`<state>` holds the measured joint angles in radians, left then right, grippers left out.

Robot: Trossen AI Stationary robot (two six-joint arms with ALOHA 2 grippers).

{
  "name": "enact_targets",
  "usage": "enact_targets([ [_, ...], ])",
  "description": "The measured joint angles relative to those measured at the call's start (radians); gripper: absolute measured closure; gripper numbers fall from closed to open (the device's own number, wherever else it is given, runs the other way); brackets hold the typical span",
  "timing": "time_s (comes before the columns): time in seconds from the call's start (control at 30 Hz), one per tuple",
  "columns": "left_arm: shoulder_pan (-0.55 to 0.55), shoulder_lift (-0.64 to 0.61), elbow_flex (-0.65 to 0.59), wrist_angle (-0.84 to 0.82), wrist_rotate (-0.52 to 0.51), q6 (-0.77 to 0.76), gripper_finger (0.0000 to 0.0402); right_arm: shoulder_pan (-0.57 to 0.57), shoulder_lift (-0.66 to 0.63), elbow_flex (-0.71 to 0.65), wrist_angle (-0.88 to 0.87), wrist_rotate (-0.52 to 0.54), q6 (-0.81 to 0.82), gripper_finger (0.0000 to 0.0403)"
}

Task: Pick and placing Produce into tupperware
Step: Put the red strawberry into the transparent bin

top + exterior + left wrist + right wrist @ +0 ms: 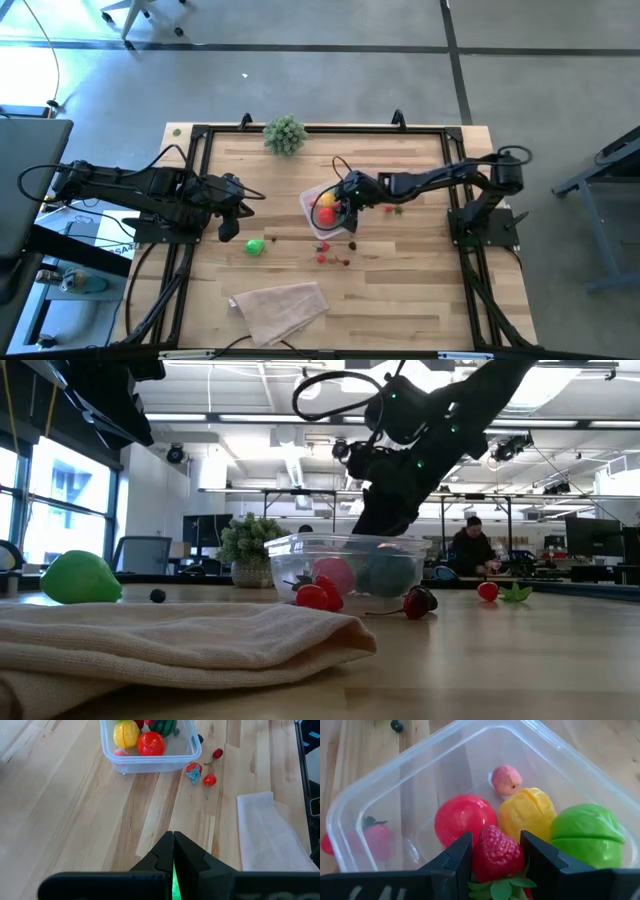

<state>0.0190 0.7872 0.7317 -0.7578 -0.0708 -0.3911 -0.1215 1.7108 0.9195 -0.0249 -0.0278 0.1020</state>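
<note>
Strawberry [496, 852] pinched in right hand [496, 862] above tupperware [380, 795].

red strawberry [496, 854], yellow fruit [527, 814], seemingly beige cloth [280, 309]

The pale wooden table [400, 290] carried a clear tupperware [312, 200] near its middle, a beige cloth [280, 308] at the near edge, a green fruit [255, 247], scattered small red produce [330, 255] and a bushy plant ball [285, 134].
</note>
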Motion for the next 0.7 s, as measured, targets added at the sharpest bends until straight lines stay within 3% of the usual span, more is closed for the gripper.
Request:
enact_targets([
  [0.43,0.0,0.0,0.0,0.0,0.0,0.0,0.0401,0.0,0.002,0.0,0.015,0.0,-0.025,0.0273],
  [0.7,0.0,0.0,0.0,0.0,0.0,0.0,0.0401,0.0,0.002,0.0,0.014,0.0,-0.031,0.0233],
])
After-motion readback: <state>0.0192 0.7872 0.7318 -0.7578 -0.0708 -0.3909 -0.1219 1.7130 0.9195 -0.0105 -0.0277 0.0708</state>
